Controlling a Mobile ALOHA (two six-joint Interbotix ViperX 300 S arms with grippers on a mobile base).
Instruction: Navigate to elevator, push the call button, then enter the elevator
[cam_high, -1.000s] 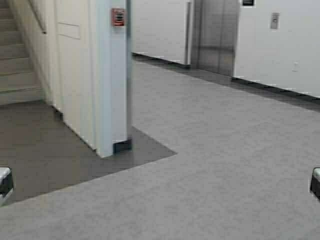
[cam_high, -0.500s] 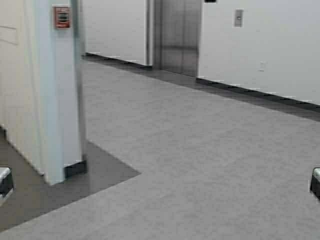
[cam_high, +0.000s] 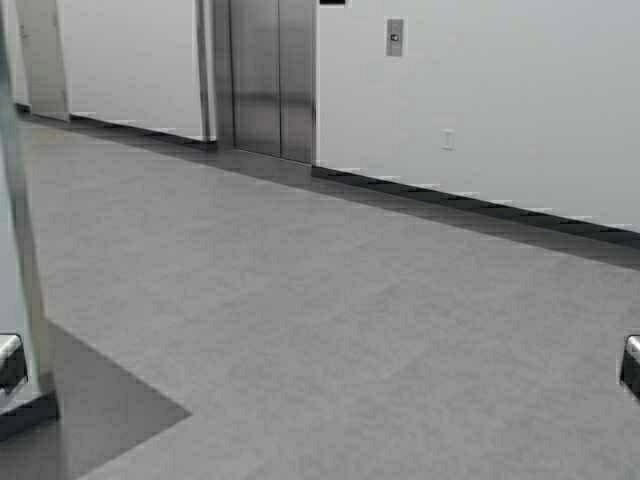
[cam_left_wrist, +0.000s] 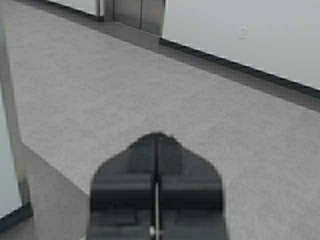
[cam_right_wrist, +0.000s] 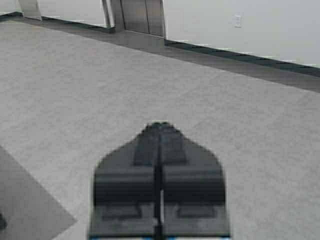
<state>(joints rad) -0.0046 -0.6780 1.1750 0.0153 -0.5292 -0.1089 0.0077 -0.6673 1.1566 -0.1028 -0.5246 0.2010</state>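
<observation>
The elevator (cam_high: 270, 75) has brushed steel double doors, closed, in the far wall at upper left; its foot also shows in the left wrist view (cam_left_wrist: 139, 12) and right wrist view (cam_right_wrist: 144, 15). The call button (cam_high: 395, 37) is a small grey plate on the white wall to the doors' right. My left gripper (cam_left_wrist: 156, 136) is shut and empty, held well above the floor, pointing forward. My right gripper (cam_right_wrist: 160, 125) is likewise shut on nothing. In the high view only the arms' edges peek in at both sides.
Grey carpet (cam_high: 330, 300) stretches to the far wall, edged by a dark baseboard (cam_high: 480, 205). A white outlet plate (cam_high: 448, 139) sits low on the wall. A white pillar corner (cam_high: 15, 250) with a darker floor patch (cam_high: 100, 420) stands close at the left.
The robot has turned right and driven on: the pillar slid off to the left edge, and the elevator doors and call button shifted left in the high view.
</observation>
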